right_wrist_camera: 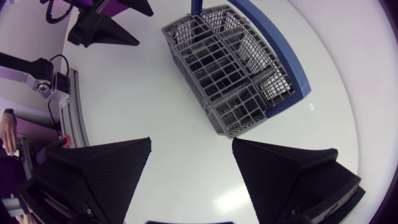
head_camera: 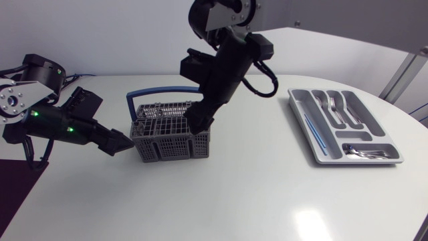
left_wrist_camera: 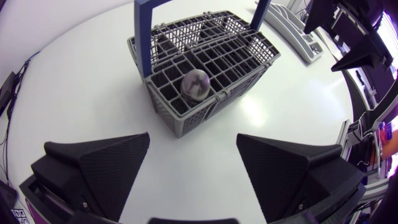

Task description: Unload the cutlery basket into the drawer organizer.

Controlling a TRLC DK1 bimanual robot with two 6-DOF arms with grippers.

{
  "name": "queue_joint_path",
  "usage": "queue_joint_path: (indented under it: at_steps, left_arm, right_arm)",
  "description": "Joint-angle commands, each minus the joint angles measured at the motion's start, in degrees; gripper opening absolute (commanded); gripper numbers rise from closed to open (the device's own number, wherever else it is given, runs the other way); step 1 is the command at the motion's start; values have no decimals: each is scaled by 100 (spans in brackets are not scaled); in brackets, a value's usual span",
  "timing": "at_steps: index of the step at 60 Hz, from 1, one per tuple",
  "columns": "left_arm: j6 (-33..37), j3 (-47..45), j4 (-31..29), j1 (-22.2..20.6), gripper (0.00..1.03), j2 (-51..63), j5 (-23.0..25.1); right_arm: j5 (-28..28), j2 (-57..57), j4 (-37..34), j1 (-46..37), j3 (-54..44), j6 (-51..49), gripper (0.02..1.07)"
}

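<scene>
The grey cutlery basket [head_camera: 167,148] with its blue handle [head_camera: 160,90] stands left of the table's middle. One spoon's round bowl [left_wrist_camera: 195,84] sticks up from a near compartment of the basket [left_wrist_camera: 181,117]; the other compartments look empty. My left gripper [head_camera: 119,144] is open, low and just left of the basket, pointing at it. Up over the basket's right end, my right gripper [head_camera: 199,124] is open with nothing in it. In the right wrist view the basket [right_wrist_camera: 217,62] lies ahead of the open right gripper [right_wrist_camera: 191,180]. The grey drawer organizer [head_camera: 394,157] sits at the right.
The organizer holds forks and spoons [head_camera: 338,110] in its long slots, a thin blue-handled piece [head_camera: 313,130] in the left slot and small cutlery [head_camera: 364,153] in the front slot. White tabletop stretches between basket and organizer and toward the front edge.
</scene>
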Motion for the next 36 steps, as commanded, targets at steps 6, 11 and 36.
queue_joint_path:
  at_steps: [6, 11, 36]
  left_arm:
    - [237, -225, 58, 78, 98, -115, 103]
    - [290, -277, 58, 87, 98, -159, 129]
    - [519, -471, 111, 236, 98, -353, 261]
  right_arm:
    - [-120, 422, -71, 218, 505, 552, 96]
    - [-234, 545, 43, 262, 672, 710, 96]
    - [-445, 1099, 386, 411, 1322, 1809, 96]
